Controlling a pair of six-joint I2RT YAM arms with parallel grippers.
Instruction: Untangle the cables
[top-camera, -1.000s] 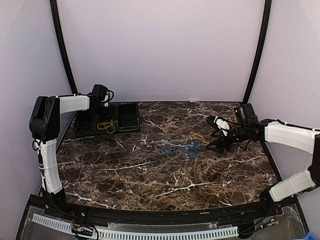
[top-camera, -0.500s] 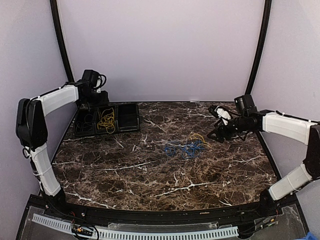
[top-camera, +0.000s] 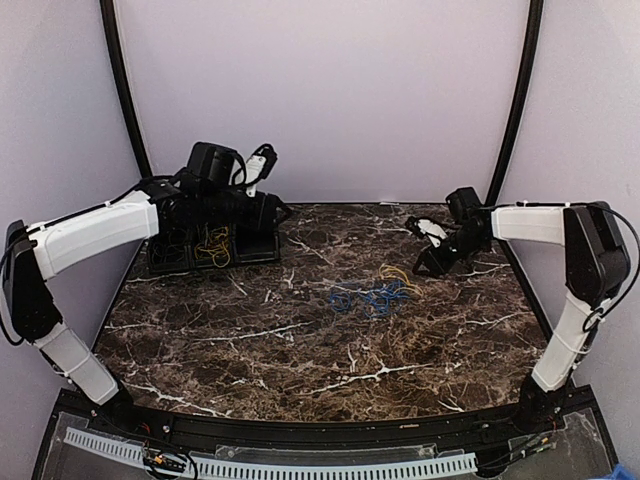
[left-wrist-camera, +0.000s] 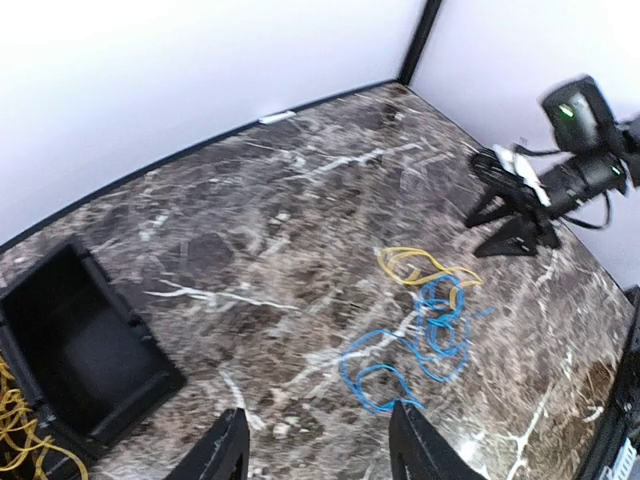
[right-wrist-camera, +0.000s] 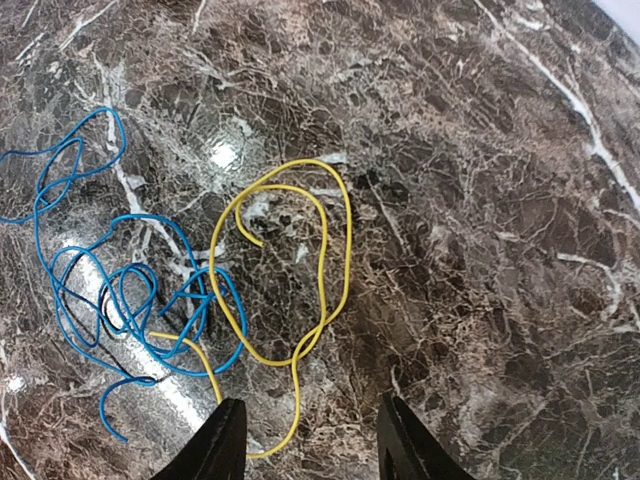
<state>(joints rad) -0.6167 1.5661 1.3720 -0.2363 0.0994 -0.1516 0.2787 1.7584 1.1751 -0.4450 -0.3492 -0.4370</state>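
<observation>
Marble table (top-camera: 300, 350): yellow cable (right-wrist-camera: 348, 250) across blue cable (left-wrist-camera: 440, 330) (left pincer (left-wrist-camera: 318, 415), right pincer (right-wrist-camera: 310, 400) apart)

Table (top-camera: 300, 350) glossy marble-look; cables (top-camera: 372, 294) smooth, plastic-sheathed; tray (left-wrist-camera: 90, 360) matt black plastic.

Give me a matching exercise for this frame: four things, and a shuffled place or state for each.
Things:
1 blue cable
2 yellow cable
3 tray
4 left hand

Places or states:
a back-left corner of the table
b loop nearest the right hand
c raised, open, empty
d tangle mid-table, crossing the yellow cable

Pairs: 1-d; 2-b; 3-a; 4-c
</observation>
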